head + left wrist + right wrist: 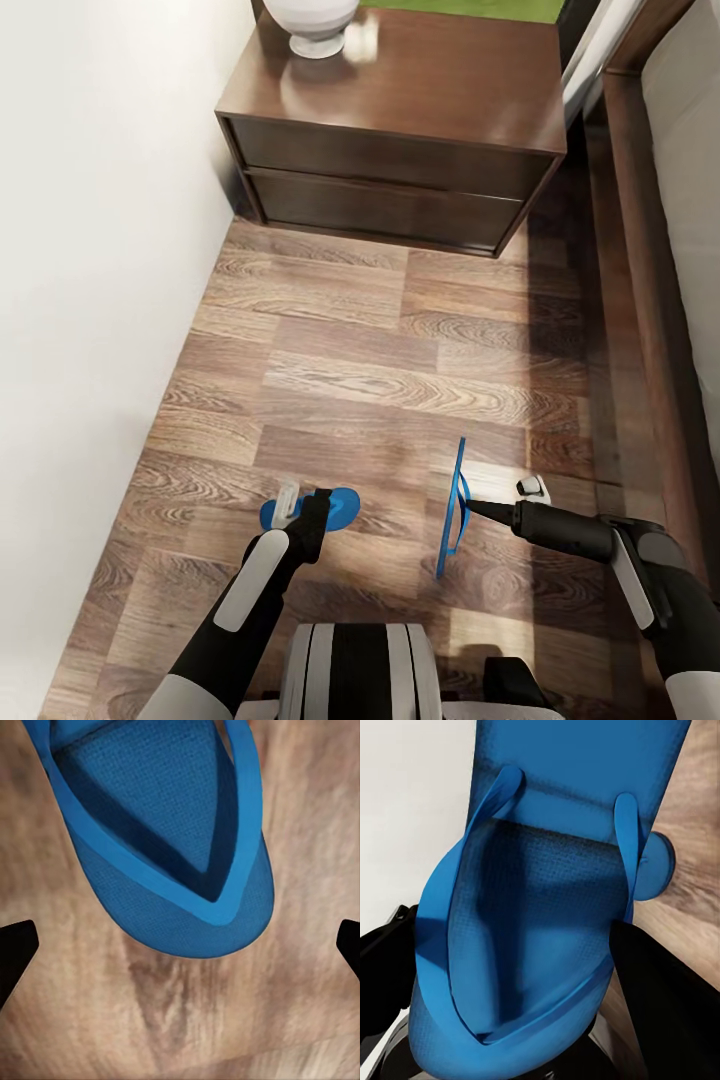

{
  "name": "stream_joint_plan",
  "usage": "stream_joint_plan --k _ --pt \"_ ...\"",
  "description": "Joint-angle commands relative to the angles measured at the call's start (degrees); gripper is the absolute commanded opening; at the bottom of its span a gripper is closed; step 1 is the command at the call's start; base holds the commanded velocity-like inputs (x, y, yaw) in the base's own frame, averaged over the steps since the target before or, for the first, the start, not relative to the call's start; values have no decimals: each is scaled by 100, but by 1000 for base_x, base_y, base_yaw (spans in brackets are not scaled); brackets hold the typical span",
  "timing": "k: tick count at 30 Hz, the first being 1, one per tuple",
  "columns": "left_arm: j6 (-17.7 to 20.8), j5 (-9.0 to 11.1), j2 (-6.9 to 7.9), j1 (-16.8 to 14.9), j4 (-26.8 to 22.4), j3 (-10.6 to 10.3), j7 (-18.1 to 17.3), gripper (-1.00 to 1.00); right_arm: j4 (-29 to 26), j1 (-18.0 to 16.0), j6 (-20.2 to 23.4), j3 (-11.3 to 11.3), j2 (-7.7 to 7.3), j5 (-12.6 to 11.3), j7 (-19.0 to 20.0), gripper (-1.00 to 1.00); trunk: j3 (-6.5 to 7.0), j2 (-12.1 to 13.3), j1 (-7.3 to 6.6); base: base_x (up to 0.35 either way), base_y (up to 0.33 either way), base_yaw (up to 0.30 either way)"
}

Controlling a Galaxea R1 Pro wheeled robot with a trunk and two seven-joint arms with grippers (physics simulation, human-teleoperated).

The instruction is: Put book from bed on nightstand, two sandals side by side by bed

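Two blue sandals in play on the wood-plank floor (pixel 340 380), in the strip between the white wall (pixel 90 300) on the left and the bed (pixel 690 200) along the right edge.

Left sandal (pixel 335 505) flat on the floor, straps up, partly hidden under the left gripper (pixel 300 515) in the head view. From the left wrist: same sandal (pixel 161 832) just beyond the two dark fingertips (pixel 15 949), toe end pointing toward them, sole not touching either. Left claw spread wide, nothing between the tips, poised right over the near end of the sandal.

Right sandal (pixel 455 505) up on its edge, seen as a thin blue blade, standing nearly vertical above the floor, well apart from the left one and nearer the bed. Right gripper (pixel 478 508) reaching in from the right, tips at the straps. From the right wrist: sandal (pixel 540 945) close up, strap side facing the camera, dark fingers (pixel 660 997) pressed on either side. Right claw clamped on this sandal.

Farther off, nightstand (pixel 400 140) with two drawers against the far wall, a white vase (pixel 312 25) on its left top corner.
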Motion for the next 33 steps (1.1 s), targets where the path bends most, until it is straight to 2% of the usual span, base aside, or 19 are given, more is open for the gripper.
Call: stream_joint_plan --k 1,8,10,33 --pt "-9 27 0 -2 -7 -2 25 100 0 -1 40 0 -1 -18 5 -100 -3 -1 -1 0 0 0" --pt "-9 27 0 -2 -9 -1 25 100 0 -1 40 0 -1 -18 5 -100 -3 -1 -1 0 0 0" --pt "-9 27 0 -2 -8 -1 25 100 0 -1 40 0 -1 -18 5 -100 -47 -4 4 0 0 0" --pt "-9 27 0 -2 -9 -2 26 100 -1 -1 39 0 1 -18 5 -100 -47 -4 4 0 0 0"
